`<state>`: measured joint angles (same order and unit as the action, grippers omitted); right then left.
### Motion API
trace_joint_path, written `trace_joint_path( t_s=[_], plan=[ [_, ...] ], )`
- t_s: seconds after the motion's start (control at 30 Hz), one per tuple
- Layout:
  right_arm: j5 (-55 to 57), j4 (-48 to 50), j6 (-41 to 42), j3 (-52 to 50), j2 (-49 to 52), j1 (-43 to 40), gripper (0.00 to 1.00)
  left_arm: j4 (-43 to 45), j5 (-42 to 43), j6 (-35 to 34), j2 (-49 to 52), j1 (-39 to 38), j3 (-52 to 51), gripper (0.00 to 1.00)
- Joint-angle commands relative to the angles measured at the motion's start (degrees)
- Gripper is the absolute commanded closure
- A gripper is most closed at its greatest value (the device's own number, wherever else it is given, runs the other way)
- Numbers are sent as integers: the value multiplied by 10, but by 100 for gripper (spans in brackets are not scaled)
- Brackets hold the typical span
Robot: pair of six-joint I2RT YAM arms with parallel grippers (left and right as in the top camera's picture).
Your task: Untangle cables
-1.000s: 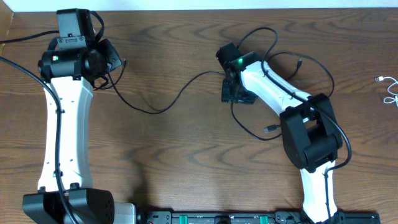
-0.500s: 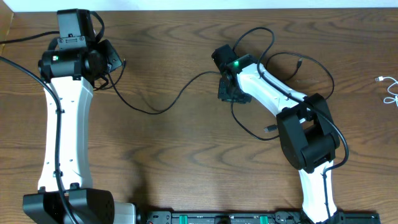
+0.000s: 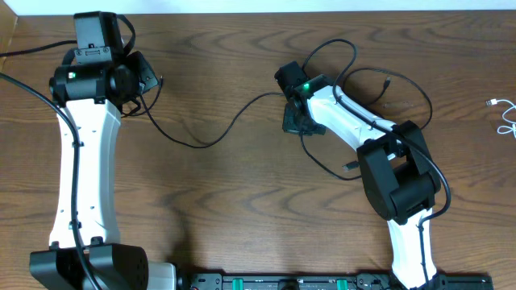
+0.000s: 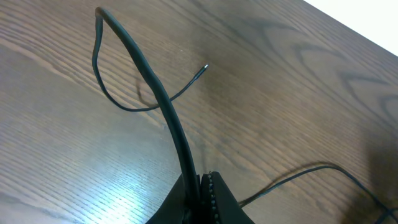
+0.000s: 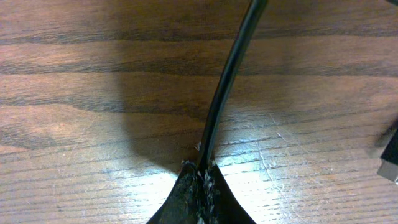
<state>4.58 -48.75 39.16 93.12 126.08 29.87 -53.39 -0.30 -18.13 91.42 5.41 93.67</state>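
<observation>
The left claw (image 4: 202, 182) sits at the bottom centre of its wrist view with its tips pressed together on the black cable (image 4: 163, 106). The cord rises from the pinch toward the upper left of the frame, bends over sharply, then drops in a thin loop and ends in a free end near the upper middle. Another strand of it crosses the lower right corner. The right claw (image 5: 200, 169) is likewise clamped on the black cable, at the bottom centre of its own view close above the wood. The cord runs up from the tips and leans toward the top right. In the overhead view the cable sags across the table (image 3: 242, 209) from the upper left to the centre, then loops around the right arm. The white cable (image 3: 506, 117) lies apart at the right edge of the frame, well away from both claws.
</observation>
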Motion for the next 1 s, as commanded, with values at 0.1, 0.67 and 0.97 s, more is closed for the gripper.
trace_joint_path(
  t_s=[0.1, 0.67, 0.97],
  plan=[
    [-48, -44, -97, 61, -51, -30, 99, -2, 1, 5, 1, 0, 3, 92],
    [-67, -209, -238, 408, -325, -360, 99, -1, 1, 5, 1, 0, 3, 92],
    [-95, -203, -251, 408, -344, -559, 99, 6, 1, 5, 1, 0, 3, 92]
  ],
)
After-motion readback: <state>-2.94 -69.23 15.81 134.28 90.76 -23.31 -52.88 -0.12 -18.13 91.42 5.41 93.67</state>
